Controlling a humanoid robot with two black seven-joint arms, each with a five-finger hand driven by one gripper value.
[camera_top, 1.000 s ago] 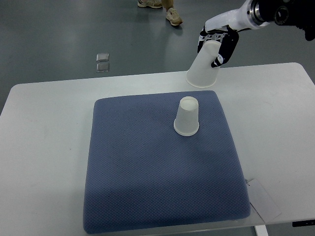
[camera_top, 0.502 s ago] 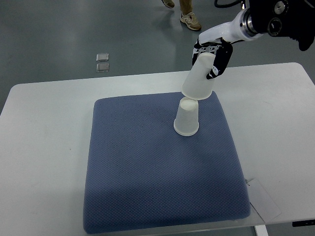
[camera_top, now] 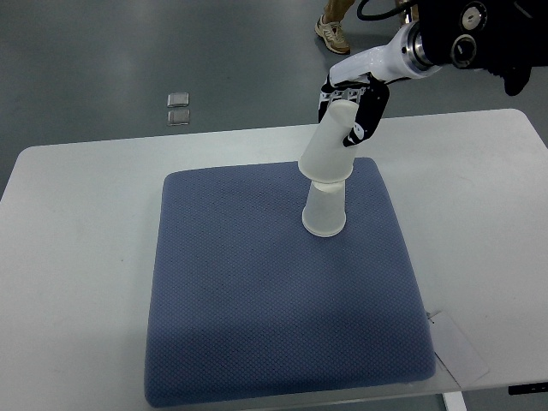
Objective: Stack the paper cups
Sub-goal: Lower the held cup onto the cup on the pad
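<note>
1. Holding an upturned paper cup (camera_top: 329, 147) by its closed end: right hand (camera_top: 351, 101), fingers curled round the cup's narrow top, arm entering from the picture's right edge at the top.
2. Standing mouth-down on the blue mat (camera_top: 257, 325), near the mat's far right part: second paper cup (camera_top: 324, 209), closed end up, upright.
3. Key relation: held cup directly above the standing cup, its open rim at or just over the standing cup's closed top; contact likely, though how far the rim has slipped over cannot be told.
4. Long axis of held cup: tilted, closed end leaning away and to the right toward the hand, open mouth down and to the left. Long axis of standing cup: vertical. Mismatch between the two axes to be closed before a clean seat, by judgement.
5. Nearer hand: right, and the only one in view; left hand absent from the picture.
6. Change from half a second ago: held cup lower and further left, rim now over the standing cup rather than beside its top; tilt about the same. Standing cup unmoved.
7. Also present: white table (camera_top: 77, 257) under the mat; a person's shoe (camera_top: 332, 32) on the floor beyond.
</note>
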